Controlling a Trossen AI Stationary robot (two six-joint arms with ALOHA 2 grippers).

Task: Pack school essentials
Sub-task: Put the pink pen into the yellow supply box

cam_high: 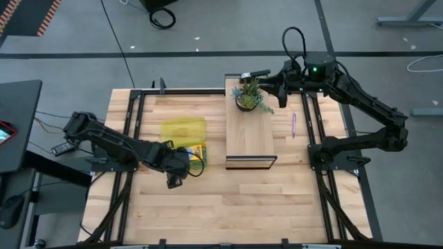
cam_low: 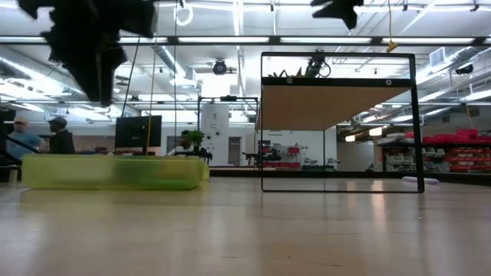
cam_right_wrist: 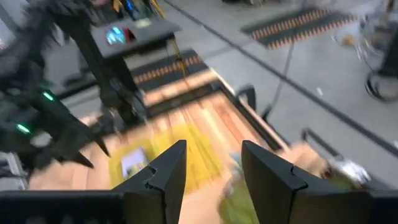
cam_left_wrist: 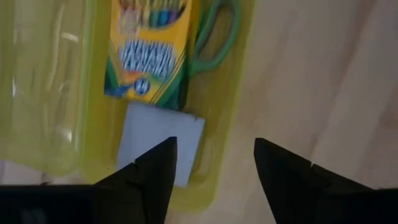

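Note:
An open yellow translucent case (cam_left_wrist: pixel 230 124) lies on the table. In it are a yellow-green crayon box (cam_left_wrist: pixel 152 50), green-handled scissors (cam_left_wrist: pixel 214 43) and a pale blue notepad (cam_left_wrist: pixel 158 140). My left gripper (cam_left_wrist: pixel 214 162) hangs open and empty above the case's near end; it also shows in the high view (cam_high: pixel 180 167). A thin purple pen (cam_high: pixel 293 124) lies on the table right of the wooden shelf. My right gripper (cam_high: pixel 256 73) is open and empty above the potted plant (cam_high: pixel 250 95). The orange pencil and the red block do not show.
A wooden shelf on a black frame (cam_high: pixel 250 135) stands mid-table with the plant on its far end. The case's empty lid half (cam_high: pixel 183 128) lies left of the shelf. Bare wood lies toward the near edge (cam_high: pixel 228 214). People sit in the room behind (cam_low: pixel 23 138).

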